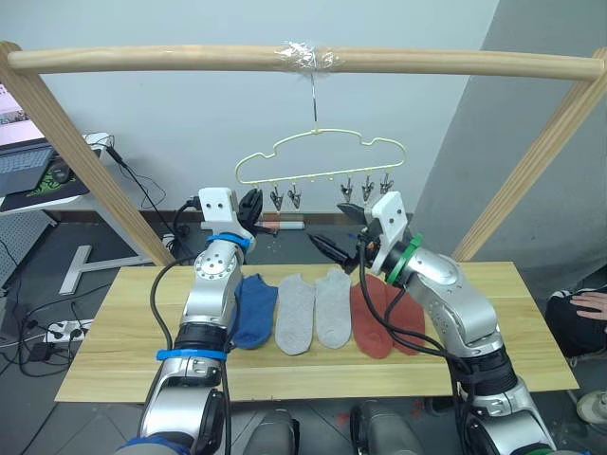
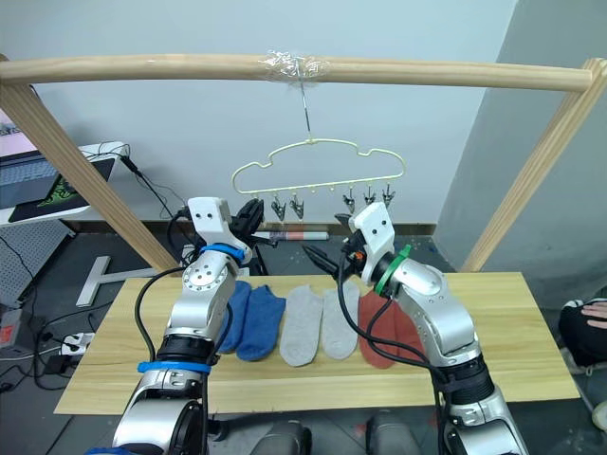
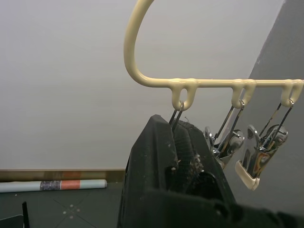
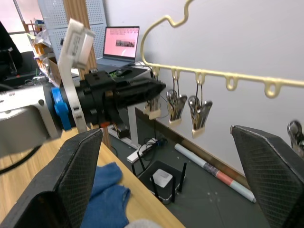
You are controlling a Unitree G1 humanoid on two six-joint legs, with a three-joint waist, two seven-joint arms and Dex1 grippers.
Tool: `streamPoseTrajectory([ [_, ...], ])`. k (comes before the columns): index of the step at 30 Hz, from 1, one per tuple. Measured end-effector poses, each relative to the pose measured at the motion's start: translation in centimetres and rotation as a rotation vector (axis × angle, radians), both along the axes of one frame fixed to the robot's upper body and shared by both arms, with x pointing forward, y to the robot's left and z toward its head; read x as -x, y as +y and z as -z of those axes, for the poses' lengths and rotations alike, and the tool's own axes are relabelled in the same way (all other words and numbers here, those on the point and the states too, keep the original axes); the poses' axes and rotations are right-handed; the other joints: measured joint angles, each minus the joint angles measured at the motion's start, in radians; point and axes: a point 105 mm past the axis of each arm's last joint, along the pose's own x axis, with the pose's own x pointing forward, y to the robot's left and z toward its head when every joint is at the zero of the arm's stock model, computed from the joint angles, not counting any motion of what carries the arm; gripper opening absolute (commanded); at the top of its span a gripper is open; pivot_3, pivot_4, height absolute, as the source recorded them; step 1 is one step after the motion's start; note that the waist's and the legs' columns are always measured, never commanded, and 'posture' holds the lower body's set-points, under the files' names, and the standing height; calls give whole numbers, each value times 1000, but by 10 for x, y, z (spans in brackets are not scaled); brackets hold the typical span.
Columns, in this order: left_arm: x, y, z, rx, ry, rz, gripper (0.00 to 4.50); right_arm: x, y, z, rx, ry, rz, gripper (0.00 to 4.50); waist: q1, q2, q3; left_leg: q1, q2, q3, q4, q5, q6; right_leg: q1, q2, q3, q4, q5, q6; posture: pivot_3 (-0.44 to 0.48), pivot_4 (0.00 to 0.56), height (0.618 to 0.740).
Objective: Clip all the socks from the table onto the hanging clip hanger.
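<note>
Six socks lie in a row on the table (image 1: 531,313): two blue socks (image 2: 251,318), two light grey socks (image 1: 313,311) and two brick red socks (image 1: 379,318). The pale-yellow clip hanger (image 1: 322,152) hangs by its hook from the pole above. My left gripper (image 1: 252,205) is raised to the hanger's left end. In the left wrist view that gripper (image 3: 173,126) is shut on the leftmost clip (image 3: 176,114). My right gripper (image 1: 341,232) hovers open and empty below the right-hand clips (image 1: 367,188), above the grey and red socks.
A round wooden pole frame (image 1: 285,59) spans the table, with slanted legs at both sides. A laptop (image 1: 24,161) sits on a desk at the far left. A person's hand (image 1: 588,303) rests at the right edge. Cables and a power strip (image 1: 62,330) lie on the floor.
</note>
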Motion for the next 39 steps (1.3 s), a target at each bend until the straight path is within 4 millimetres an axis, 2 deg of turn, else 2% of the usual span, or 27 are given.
streamPoseTrajectory([
  [3,1,0,-1,1,-3,0,20,0,-19,39,80,77,62,4500,1,0,0,0,0,1,0,0,0,0,0,0,0,0,0,-9,174,740],
  [6,4,1,0,2,-4,0,20,-3,-69,108,261,241,257,4500,4,0,1,0,-1,2,0,0,0,1,-1,0,0,0,0,-8,175,740],
  [8,5,2,1,4,-2,-6,20,-1,-96,136,318,322,363,4500,3,1,4,1,-1,3,1,0,0,0,-1,1,0,0,0,-7,176,740],
  [13,5,-1,5,11,16,-1,20,-10,-116,139,295,343,514,4500,-19,1,5,1,1,3,1,0,0,1,1,1,2,0,1,-6,175,740],
  [17,6,-1,6,11,17,1,20,-11,-126,154,295,416,574,4500,-20,1,5,1,1,3,1,0,0,0,2,1,2,0,1,-1,173,740],
  [21,6,-1,6,9,17,7,20,-13,-127,165,289,474,594,4500,-20,1,5,1,-1,4,1,0,0,1,1,2,1,1,1,-1,173,740],
  [28,7,-3,7,4,18,12,20,-27,-132,166,271,511,627,4500,-19,1,6,1,0,3,2,0,0,1,1,1,1,1,1,8,171,740],
  [33,7,-3,6,4,15,13,20,-21,-138,184,300,573,639,4500,-19,1,6,1,-1,4,2,0,0,1,1,2,1,1,1,8,171,740],
  [36,8,-3,6,4,15,13,20,-22,-138,184,301,578,628,4500,-20,1,6,1,-1,4,2,0,0,1,1,1,1,1,2,8,171,740],
  [39,8,-3,6,4,16,13,0,-21,-135,185,313,583,603,3911,-20,1,6,1,0,3,3,0,0,1,1,1,1,1,2,8,171,740],
])
